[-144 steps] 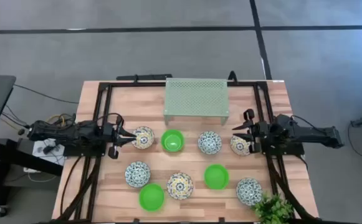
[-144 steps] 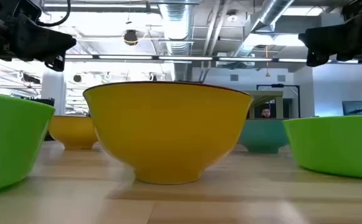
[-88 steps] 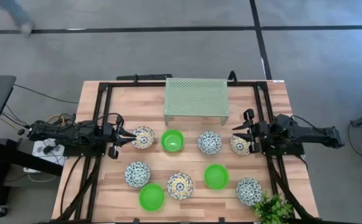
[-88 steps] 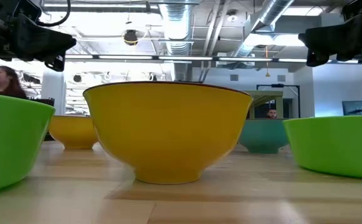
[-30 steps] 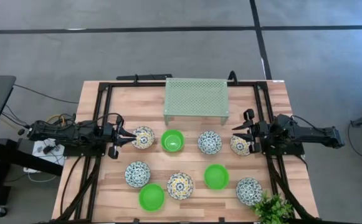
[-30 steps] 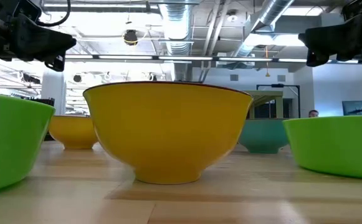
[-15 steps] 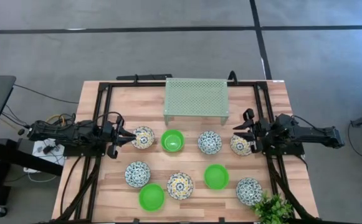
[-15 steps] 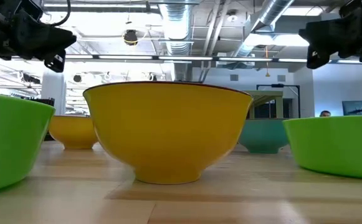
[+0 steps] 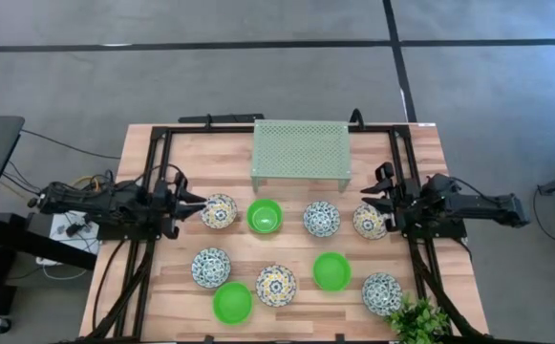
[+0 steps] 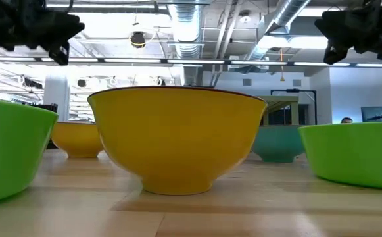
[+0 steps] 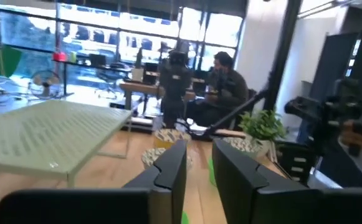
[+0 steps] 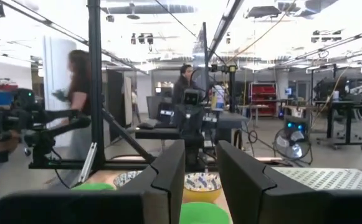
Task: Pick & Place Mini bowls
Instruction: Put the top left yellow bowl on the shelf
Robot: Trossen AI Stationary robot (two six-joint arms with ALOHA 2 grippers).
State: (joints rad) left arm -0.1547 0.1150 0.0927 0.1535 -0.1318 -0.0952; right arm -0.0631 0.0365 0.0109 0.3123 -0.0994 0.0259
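Nine mini bowls stand upright on their bases on the wooden table. Three are plain green [image 9: 265, 216] [image 9: 330, 270] [image 9: 231, 302]. Six are patterned, among them one [image 9: 220, 211] by the left arm, one [image 9: 369, 222] by the right arm and a yellow-centred one [image 9: 276, 285] near the front. My left gripper [image 9: 193, 201] hovers open just left of its patterned bowl, clear of it. My right gripper [image 9: 365, 198] hovers open over the far side of its bowl. In the low view the yellow bowl wall [image 10: 177, 138] fills the middle.
A pale green mesh rack [image 9: 301, 153] stands on legs at the table's far middle. A leafy plant [image 9: 417, 322] sits at the near right corner. Black frame rails [image 9: 153, 182] run along both sides. People show in the room beyond the table.
Both grippers have risen a little and shifted slightly toward the table's far edge. The bowls have stayed where they were.
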